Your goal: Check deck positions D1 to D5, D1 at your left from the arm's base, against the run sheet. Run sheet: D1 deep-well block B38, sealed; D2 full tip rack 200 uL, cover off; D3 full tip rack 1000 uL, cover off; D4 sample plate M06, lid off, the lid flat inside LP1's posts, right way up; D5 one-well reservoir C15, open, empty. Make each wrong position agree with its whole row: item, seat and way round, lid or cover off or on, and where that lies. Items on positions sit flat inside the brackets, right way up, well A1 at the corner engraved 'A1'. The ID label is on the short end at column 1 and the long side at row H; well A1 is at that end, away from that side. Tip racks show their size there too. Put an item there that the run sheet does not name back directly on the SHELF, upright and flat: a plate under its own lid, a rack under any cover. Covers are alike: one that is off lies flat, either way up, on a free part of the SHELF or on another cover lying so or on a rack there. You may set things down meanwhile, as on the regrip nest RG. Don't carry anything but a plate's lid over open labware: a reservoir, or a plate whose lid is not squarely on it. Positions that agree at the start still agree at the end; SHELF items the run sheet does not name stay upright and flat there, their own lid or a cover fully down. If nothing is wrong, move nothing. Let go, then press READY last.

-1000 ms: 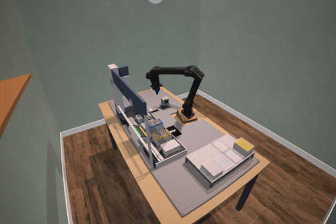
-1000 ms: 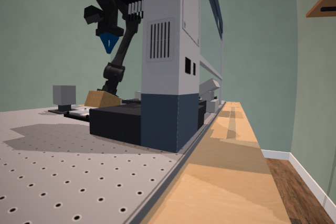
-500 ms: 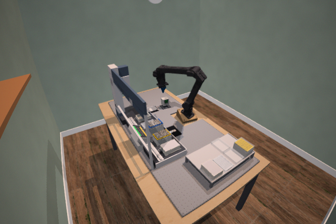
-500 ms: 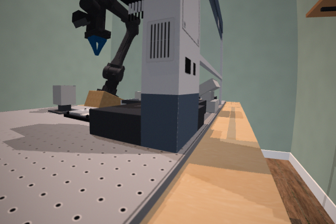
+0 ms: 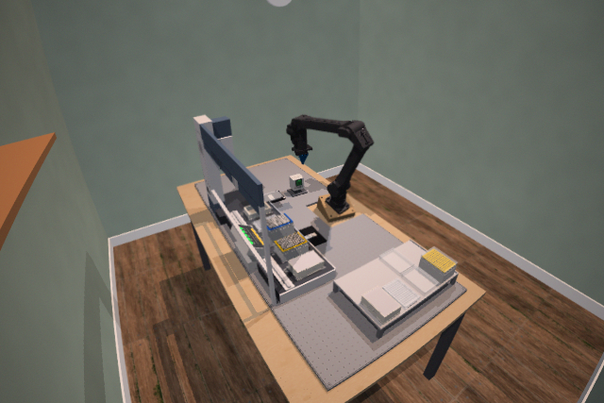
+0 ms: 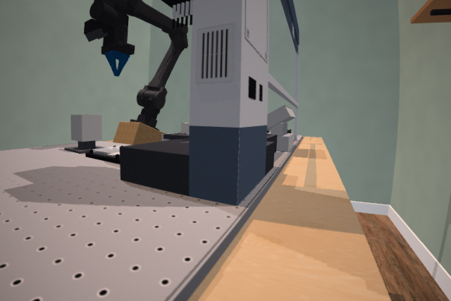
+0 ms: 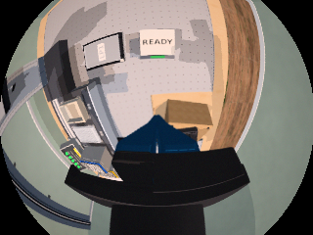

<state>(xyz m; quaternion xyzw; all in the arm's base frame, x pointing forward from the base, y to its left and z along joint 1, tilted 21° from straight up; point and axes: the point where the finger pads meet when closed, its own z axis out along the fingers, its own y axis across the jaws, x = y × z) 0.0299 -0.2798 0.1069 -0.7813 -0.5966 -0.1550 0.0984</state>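
ready button (image 7: 156,43) sits on the bench (image 5: 293,369) beyond the arm's base as the empty end effector (image 6: 116,65), fingers pressed together, hangs above it, apparently poised to press.

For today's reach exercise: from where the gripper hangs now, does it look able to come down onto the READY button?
Probably yes. The gripper, shut and holding nothing, hangs in open air above the plate beside the READY button. Nothing shows between them; the gantry stands off to one side.
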